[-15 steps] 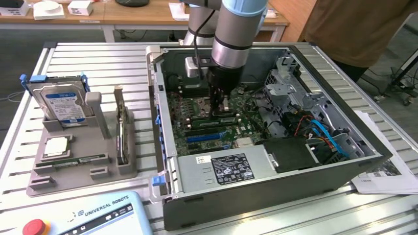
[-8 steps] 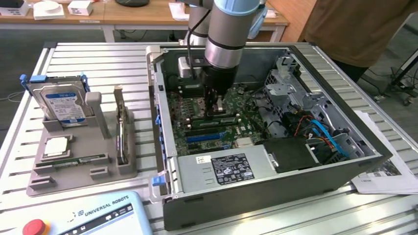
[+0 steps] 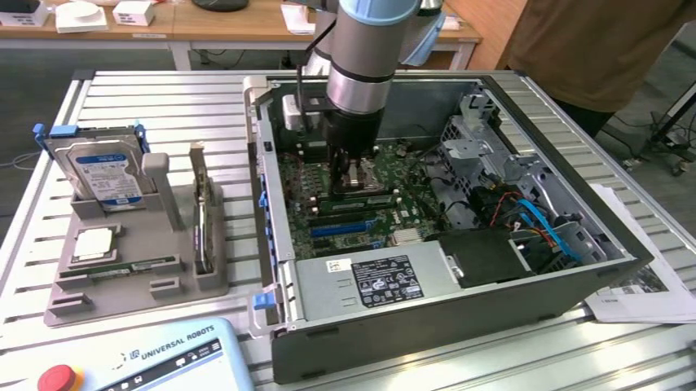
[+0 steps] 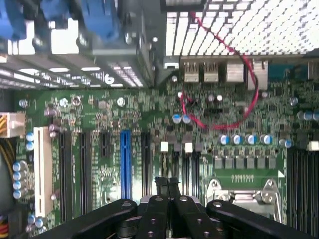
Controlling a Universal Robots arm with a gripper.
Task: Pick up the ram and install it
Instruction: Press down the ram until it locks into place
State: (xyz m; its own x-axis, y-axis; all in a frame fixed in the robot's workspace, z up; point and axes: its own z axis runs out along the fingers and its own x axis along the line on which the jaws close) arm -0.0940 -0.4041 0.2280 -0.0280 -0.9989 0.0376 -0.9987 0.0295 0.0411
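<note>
A long green ram stick point(image 3: 123, 267) lies flat in a slot of the grey parts tray point(image 3: 207, 281), at the exterior view's left, outside the computer case. A second thin board point(image 3: 198, 213) stands on edge in the same tray. My gripper point(image 3: 354, 181) is far from both. It hangs low inside the open case point(image 3: 435, 314), over the green motherboard point(image 3: 408, 213). In the wrist view my gripper point(image 4: 168, 185) is shut, its black fingertips point(image 4: 160, 185) pressed together with nothing between them, just above the board's expansion slots point(image 4: 124, 162) and beside the metal processor socket point(image 4: 244, 194).
The tray also holds a boxy hard drive point(image 3: 107, 175) and a square silver processor chip point(image 3: 94, 243). A drive cage and blue and red cables point(image 3: 533, 216) crowd the case's right side. A teach pendant point(image 3: 130, 358) lies at the front. A person point(image 3: 598, 49) stands behind the table.
</note>
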